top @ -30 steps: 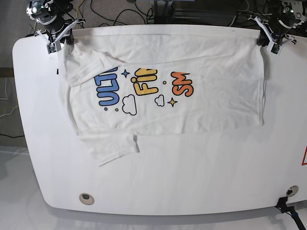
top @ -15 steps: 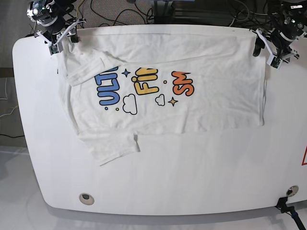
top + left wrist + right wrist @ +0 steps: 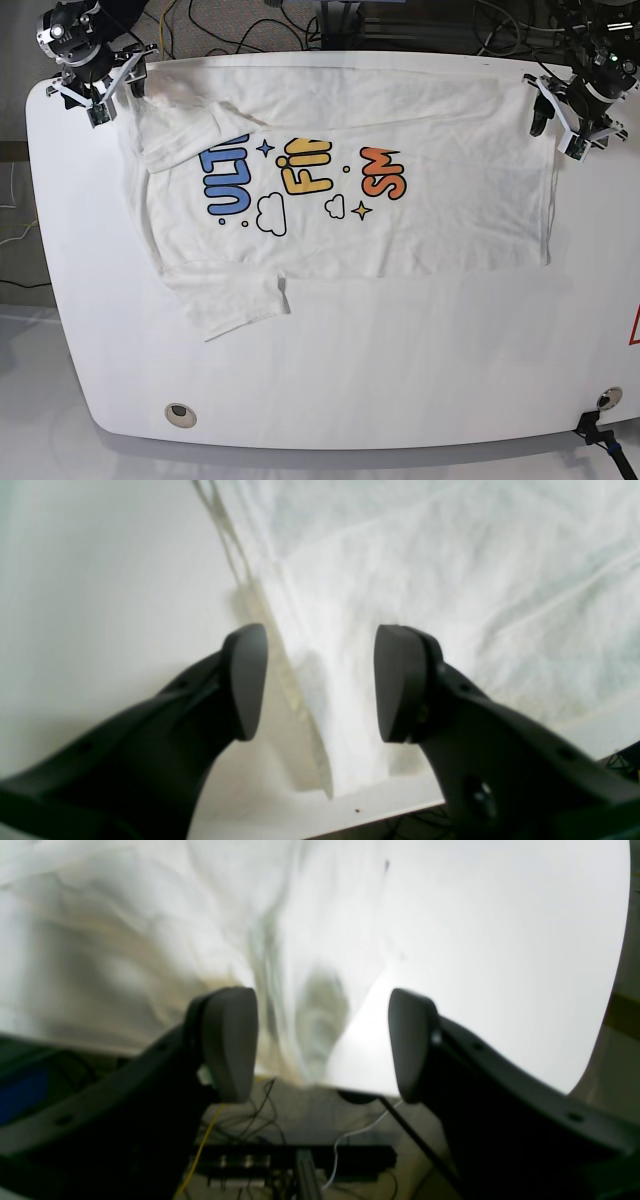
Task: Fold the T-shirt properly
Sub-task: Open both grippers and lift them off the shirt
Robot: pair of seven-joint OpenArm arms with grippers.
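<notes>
Left claw (image 3: 320, 685) spread wide with nothing held, poised over the hemmed side edge of the T-shirt (image 3: 400, 170) near the far corner of the white bench (image 3: 400, 370). Right claw (image 3: 322, 1045) likewise spread wide and empty, hanging above the rumpled shirt corner at the bench's other far corner, cables (image 3: 280, 1140) visible beyond the rim. Lay spread flat across the far half of the bench, print up, one sleeve folded over the blue lettering and the other stretched toward the near side.

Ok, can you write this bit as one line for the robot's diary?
shirt: flat on table, partly folded | left gripper: open, empty | right gripper: open, empty
</notes>
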